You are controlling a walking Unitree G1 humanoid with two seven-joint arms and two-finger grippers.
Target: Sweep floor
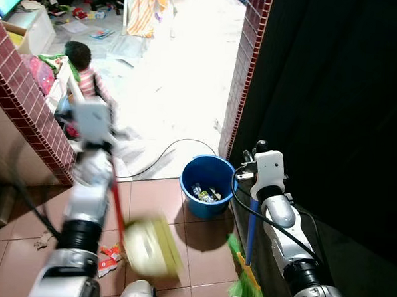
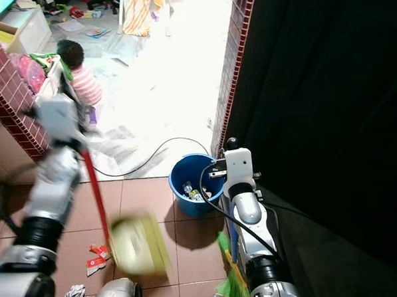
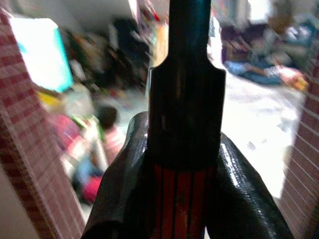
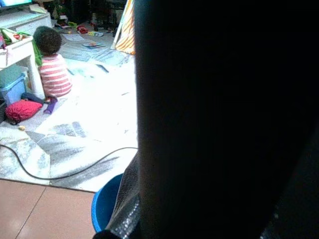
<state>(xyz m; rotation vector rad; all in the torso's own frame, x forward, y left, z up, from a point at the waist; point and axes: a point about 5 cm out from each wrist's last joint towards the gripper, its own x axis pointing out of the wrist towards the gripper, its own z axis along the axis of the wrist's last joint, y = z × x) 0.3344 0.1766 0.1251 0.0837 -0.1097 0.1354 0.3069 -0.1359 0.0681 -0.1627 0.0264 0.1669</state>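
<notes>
L claw [image 3: 179,164] is clamped on the red-and-black striped handle [image 3: 180,199] of a yellow plastic dustpan [image 1: 152,247]; wrist view shows the black fingers [image 3: 122,189] wrapped round the shaft on both sides. Dustpan hangs low over the terracotta-tiled floor [image 1: 149,196], blurred, between the two arms, just in front of the robot. R claw [image 1: 259,150] is up by the dark doorway, next to the blue handle [image 1: 251,228] of a green-bristled broom [image 1: 247,284]; fingers seem to be around the handle but wrist view is too dark, so can't tell if they're closed. Broom head rests on the tiles near the R arm's base.

Round blue plastic bucket [image 1: 208,186] w/ trash inside stands on the tiles beside the red brick pillar [image 1: 245,64], just ahead of the broom. Red-and-white wrapper litter [image 1: 108,258] lies on the floor left of the dustpan; crumpled paper scrap [image 2: 76,292] near it. Black cable [image 1: 159,156] curves across the pale floor beyond. A person in a striped shirt [image 4: 51,69] sits further back, facing away.
</notes>
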